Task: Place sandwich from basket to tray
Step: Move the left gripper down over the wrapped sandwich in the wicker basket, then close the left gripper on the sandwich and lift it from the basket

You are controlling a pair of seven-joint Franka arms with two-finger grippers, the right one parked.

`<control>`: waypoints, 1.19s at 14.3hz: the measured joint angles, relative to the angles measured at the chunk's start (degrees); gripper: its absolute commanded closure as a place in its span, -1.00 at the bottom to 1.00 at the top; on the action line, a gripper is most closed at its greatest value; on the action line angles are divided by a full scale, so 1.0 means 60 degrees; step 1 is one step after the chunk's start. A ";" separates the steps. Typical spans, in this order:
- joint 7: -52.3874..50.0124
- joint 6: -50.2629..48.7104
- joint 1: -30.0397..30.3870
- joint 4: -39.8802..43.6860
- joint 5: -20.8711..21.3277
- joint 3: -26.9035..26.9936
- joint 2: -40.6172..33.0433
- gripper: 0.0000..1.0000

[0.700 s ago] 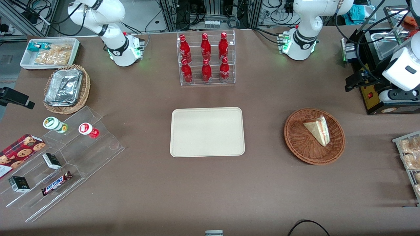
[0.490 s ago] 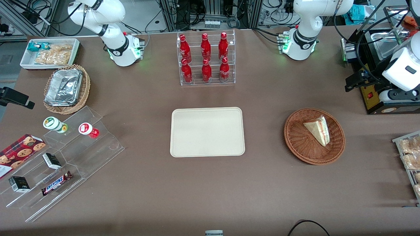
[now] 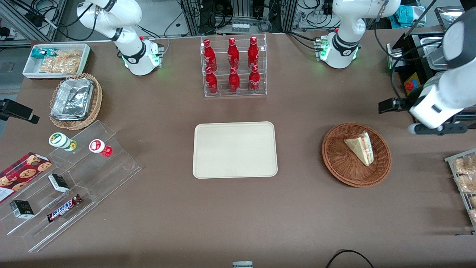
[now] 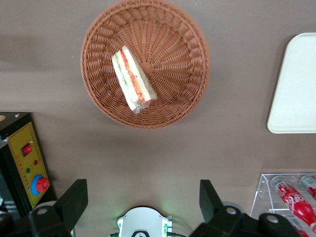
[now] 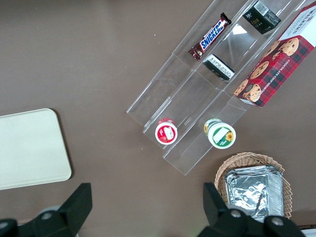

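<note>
The sandwich (image 3: 360, 148) (image 4: 133, 79), a pale wedge with red and green filling, lies in the round reddish-brown basket (image 3: 340, 160) (image 4: 173, 59). The beige tray (image 3: 235, 149) (image 4: 296, 84) lies bare at the table's middle, toward the parked arm from the basket. My gripper (image 3: 437, 129) (image 4: 142, 197) hangs high over the table, beside the basket toward the working arm's end and a little farther from the front camera. It is open, its black fingers (image 4: 74, 200) wide apart with nothing between them.
A black control box (image 3: 412, 83) (image 4: 29, 163) with a red button stands near my arm. A rack of baked goods (image 3: 463, 178) sits at the table edge. A red bottle rack (image 3: 233, 67) stands farther back than the tray. Acrylic steps (image 3: 74, 178) hold snacks.
My left arm has come lower. The sandwich, basket and tray have not moved.
</note>
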 measured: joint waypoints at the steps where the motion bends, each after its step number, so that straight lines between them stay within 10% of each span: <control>1: 0.0000 0.0482 0.0001 -0.0318 0.0013 0.0006 0.0125 -1.00; 9: -0.0240 0.4351 0.0462 -0.2757 0.0056 0.0070 0.0863 -1.00; 17: -0.5303 0.7395 0.0470 -0.4949 0.0056 0.0039 0.0850 -1.00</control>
